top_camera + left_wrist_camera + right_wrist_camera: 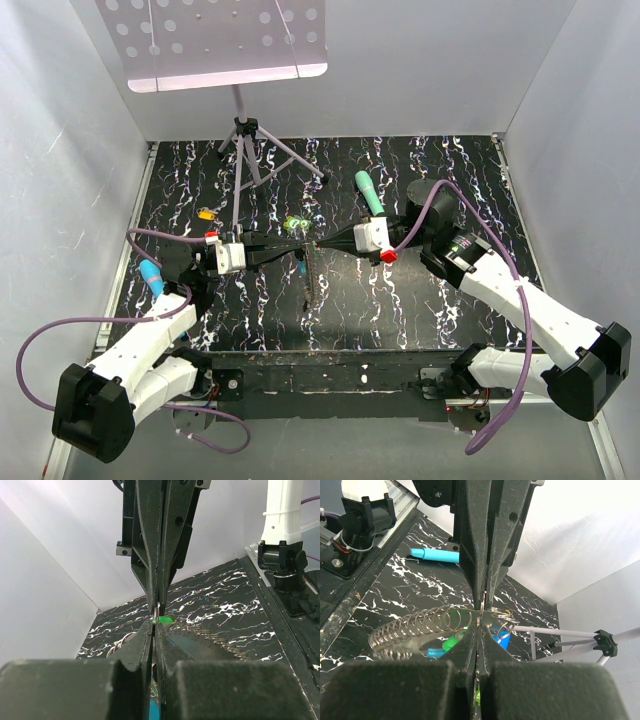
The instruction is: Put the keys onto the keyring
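Both pressed together, tip to tip above the worktop (400, 300): the left pincer pinches the keyring (415, 627), the right pincer seemingly the light green key (165, 619). Hold the ring steady (chain dangling) and thread slowly, without twisting.

Top external camera: fixed above and behind the arm bases, looking down and forward over the whole tabletop (420, 300) to its far edge. Left wrist camera: close behind the left gripper (297, 250), facing along it toward the right edge. Right wrist camera: close behind the right gripper (322, 245), facing the left edge. All three share the tabletop's middle, where the grippers meet tip to tip.
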{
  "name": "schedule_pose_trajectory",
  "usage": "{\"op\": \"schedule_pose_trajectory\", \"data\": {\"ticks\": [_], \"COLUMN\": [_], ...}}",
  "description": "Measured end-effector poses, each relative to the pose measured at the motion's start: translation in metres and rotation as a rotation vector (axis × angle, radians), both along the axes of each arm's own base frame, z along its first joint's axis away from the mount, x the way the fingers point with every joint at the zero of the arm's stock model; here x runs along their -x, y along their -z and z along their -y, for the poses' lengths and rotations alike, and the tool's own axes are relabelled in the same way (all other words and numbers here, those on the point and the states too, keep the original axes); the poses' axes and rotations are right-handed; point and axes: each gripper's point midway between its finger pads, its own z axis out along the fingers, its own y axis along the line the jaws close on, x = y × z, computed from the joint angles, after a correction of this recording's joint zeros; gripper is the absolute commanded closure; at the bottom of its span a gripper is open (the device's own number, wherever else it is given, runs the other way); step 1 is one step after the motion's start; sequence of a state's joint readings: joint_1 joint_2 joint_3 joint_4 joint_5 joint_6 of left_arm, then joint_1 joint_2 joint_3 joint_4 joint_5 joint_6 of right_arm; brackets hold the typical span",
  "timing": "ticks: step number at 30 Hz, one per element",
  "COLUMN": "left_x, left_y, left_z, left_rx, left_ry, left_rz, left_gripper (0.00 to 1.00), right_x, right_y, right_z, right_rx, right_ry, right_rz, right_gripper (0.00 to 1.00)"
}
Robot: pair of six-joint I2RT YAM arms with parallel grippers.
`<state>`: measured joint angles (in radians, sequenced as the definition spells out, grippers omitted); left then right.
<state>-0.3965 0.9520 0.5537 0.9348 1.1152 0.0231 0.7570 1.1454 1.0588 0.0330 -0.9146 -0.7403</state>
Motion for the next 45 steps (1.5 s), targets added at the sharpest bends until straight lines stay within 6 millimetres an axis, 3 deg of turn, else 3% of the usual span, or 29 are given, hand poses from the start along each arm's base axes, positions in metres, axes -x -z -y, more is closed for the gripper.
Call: {"op": "schedule_pose_trajectory", "data": {"ticks": [22, 45], "left_x": [-0.0015, -0.0041], "left_y": [-0.0062, -0.0002], "left_z": [-0.0029, -0.0024], "left_rx": [0.022, 0.004], "left_ry": [-0.036, -0.043], "left_rz": [0.028, 0.018], "left_gripper": [1.00, 1.00], "right_x": [-0.0046, -0.0070], "right_y": [-0.0011, -0.0024], "right_z": [0.0000, 0.0007], "right_rx": [-0.003, -0.004], "right_ry": [0.026, 0.044], "right_rz": [0.026, 0.024], "right_gripper": [0.99, 0.99]}}
